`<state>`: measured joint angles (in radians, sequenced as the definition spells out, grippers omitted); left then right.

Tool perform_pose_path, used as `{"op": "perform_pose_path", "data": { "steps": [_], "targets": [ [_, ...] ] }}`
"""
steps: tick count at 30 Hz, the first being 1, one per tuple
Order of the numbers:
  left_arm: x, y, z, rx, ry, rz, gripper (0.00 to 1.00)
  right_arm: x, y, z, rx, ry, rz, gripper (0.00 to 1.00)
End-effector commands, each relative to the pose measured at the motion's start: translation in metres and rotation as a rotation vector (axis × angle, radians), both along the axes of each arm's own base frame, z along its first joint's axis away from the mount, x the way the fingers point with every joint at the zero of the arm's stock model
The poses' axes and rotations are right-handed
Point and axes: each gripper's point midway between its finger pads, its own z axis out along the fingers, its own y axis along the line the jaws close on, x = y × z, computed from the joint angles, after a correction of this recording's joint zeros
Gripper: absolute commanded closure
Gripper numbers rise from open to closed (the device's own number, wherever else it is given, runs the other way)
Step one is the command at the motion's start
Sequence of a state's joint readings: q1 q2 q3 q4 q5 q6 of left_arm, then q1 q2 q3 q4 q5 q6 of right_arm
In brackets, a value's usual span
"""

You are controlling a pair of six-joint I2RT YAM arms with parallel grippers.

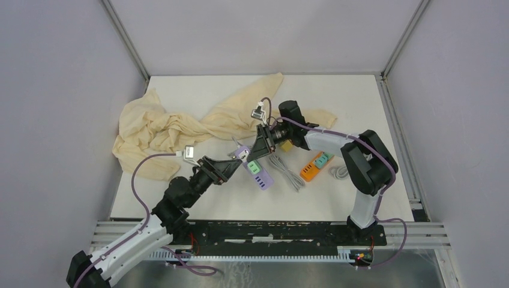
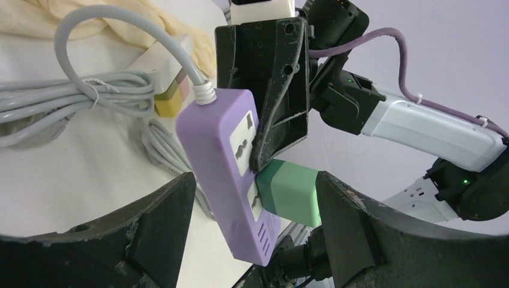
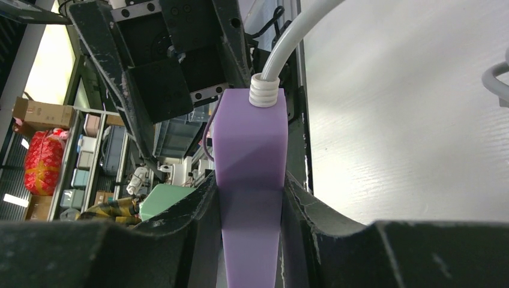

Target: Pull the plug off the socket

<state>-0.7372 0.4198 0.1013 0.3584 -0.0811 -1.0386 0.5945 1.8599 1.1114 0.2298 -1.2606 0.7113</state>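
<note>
Mid-table, right hand (image 3: pixel 249 216) gripping one purple strip (image 2: pixel 213 150), left hand (image 2: pixel 255 201) spread around one green plug (image 2: pixel 291 192)

**Plastics, cloth, scuffed fingers**

The power strip (image 2: pixel 222 162) is smooth matt purple plastic; the plug (image 2: pixel 291 192), smooth green plastic with a soft sheen. The left gripper's fingers (image 2: pixel 150 240) are rough black plastic, scuffed pale. The cloth (image 1: pixel 156 129) is crumpled cream fabric.

left gripper (image 1: pixel 239 163) and right gripper (image 1: pixel 255 152) meet at the purple socket strip (image 1: pixel 263 179).
</note>
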Motion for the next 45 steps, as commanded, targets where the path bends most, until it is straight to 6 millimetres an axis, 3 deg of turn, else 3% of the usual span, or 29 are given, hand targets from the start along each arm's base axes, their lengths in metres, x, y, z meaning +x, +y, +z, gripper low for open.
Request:
{"op": "perform_pose_path", "data": {
  "steps": [1,6,15,23,33,36,38,40,42,45],
  "targets": [
    [0.01,0.004,0.033,-0.075,-0.096,0.051,0.2,-0.007,-0.004,0.055,0.134,-0.142,0.069,0.94],
    [0.015,-0.003,0.033,-0.086,-0.088,0.032,0.2,-0.011,-0.005,0.064,0.148,-0.156,0.078,0.94],
    [0.025,-0.007,0.053,-0.157,-0.148,0.004,0.21,-0.023,-0.003,0.073,0.166,-0.169,0.113,0.94],
    [0.021,-0.019,0.061,-0.177,-0.183,-0.082,0.33,-0.027,0.0,0.073,0.164,-0.161,0.13,0.94],
    [0.018,-0.027,0.059,-0.16,-0.196,-0.128,0.38,-0.031,0.003,0.071,0.158,-0.144,0.148,0.93],
    [0.019,-0.027,0.059,-0.16,-0.201,-0.128,0.5,-0.031,0.003,0.07,0.157,-0.144,0.15,0.92],
    [0.02,-0.026,0.06,-0.159,-0.204,-0.121,0.64,-0.032,0.003,0.068,0.153,-0.145,0.154,0.92],
    [0.021,-0.025,0.06,-0.159,-0.203,-0.111,0.86,-0.032,0.002,0.064,0.141,-0.142,0.158,0.88],
    [0.022,-0.022,0.06,-0.161,-0.202,-0.098,0.96,-0.032,0.001,0.06,0.127,-0.147,0.166,0.77],
    [0.023,-0.015,0.057,-0.17,-0.189,-0.063,0.97,-0.026,-0.004,0.053,0.077,-0.175,0.151,0.47]
  ]
}}
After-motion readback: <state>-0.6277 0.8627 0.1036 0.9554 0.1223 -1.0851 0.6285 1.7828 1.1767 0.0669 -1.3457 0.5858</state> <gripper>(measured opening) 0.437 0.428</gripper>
